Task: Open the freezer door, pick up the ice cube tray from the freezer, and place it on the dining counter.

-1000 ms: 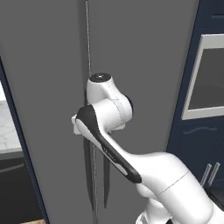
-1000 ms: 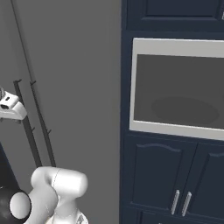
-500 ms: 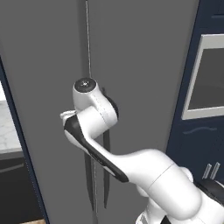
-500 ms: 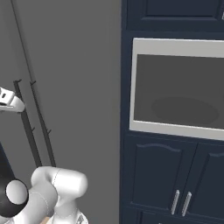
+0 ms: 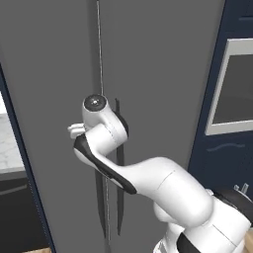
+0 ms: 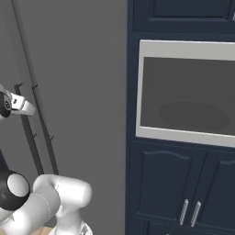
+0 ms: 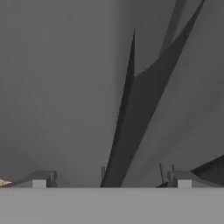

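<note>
Black handle [image 7: 131, 131] between spread fingers [image 7: 39, 179] (untouched)

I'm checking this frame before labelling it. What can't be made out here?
- Ice cube tray and freezer inside: hidden behind the closed freezer door in every view.
- Which handle sits between the open fingers: the hand view is too close to tell.
- Gripper: partly cut off by the left edge of the right base view.
- Handles' lower ends: hidden behind the arm in the left base view.
</note>
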